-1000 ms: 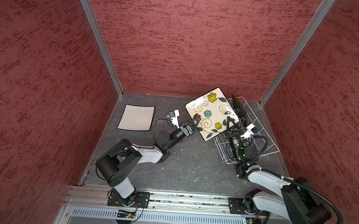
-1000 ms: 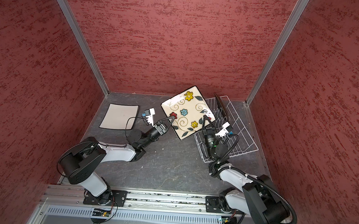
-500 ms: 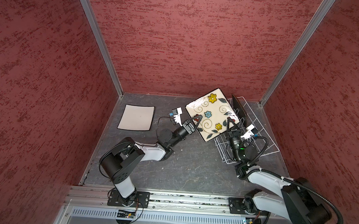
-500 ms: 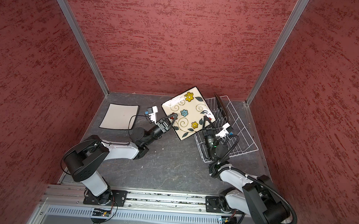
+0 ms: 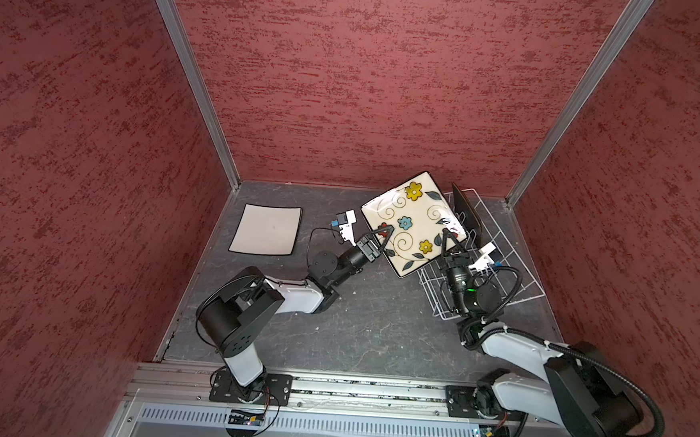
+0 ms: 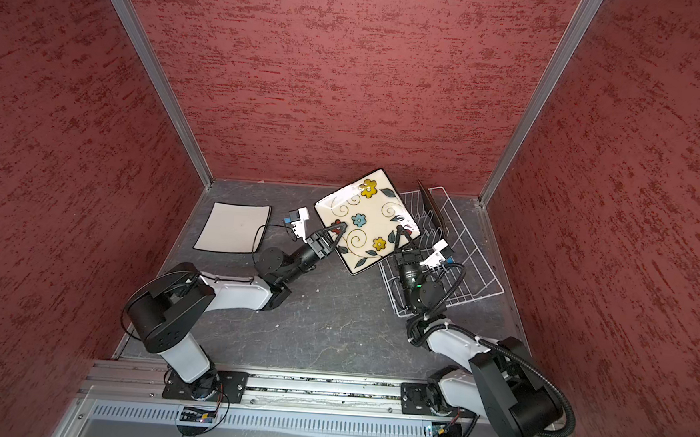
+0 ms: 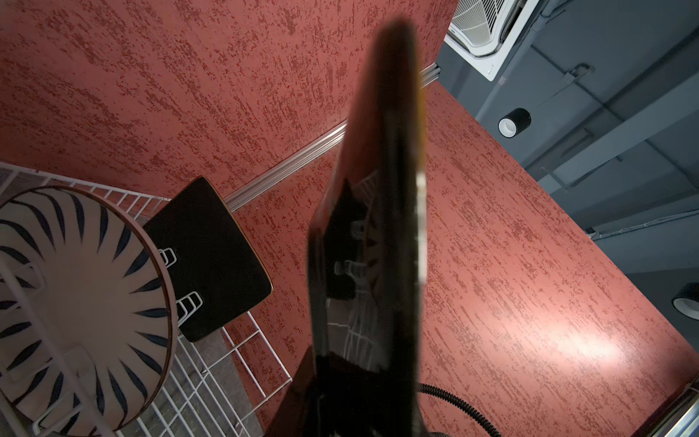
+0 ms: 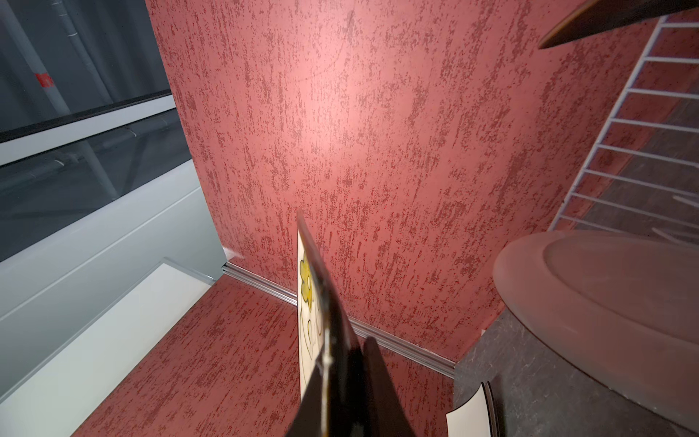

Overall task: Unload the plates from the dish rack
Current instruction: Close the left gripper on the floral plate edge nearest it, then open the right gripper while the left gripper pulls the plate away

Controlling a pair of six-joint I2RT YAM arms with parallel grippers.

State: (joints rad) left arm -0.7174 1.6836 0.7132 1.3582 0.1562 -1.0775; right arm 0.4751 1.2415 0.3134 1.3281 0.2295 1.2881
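Floral plate (image 5: 412, 223) is up in the air, tilted, face toward the top cam, clear of the dish rack (image 5: 515, 279) and just beside its near-left corner. Right gripper (image 5: 447, 234) is clenched on the plate's right edge. Left gripper (image 5: 384, 230) is on the opposite edge by the red flower, jaws closing on the rim. The left wrist cam shows that rim edge-on, dead centre btwn the fingers. So only the right arm has it yet: looks like a mid-air handover, right to left.

In the rack: black plate (image 5: 467, 214) upright at the far end, and the round streaked plate (image 7: 75, 295) standing in the prongs nearer in. One plain cream plate (image 5: 266, 229) lies flat on the table (image 5: 375, 325), far left, well apart from the rack. Can't spot a second cream one.

Nxt, prob: right lets go first, and only once the left grip is firm, since it's a rim pinch on a glossy plate and could swing or slip. Then the left carries it over toward the cream plate, levels it and sets it down. Right is then free to go back for the streaked one.
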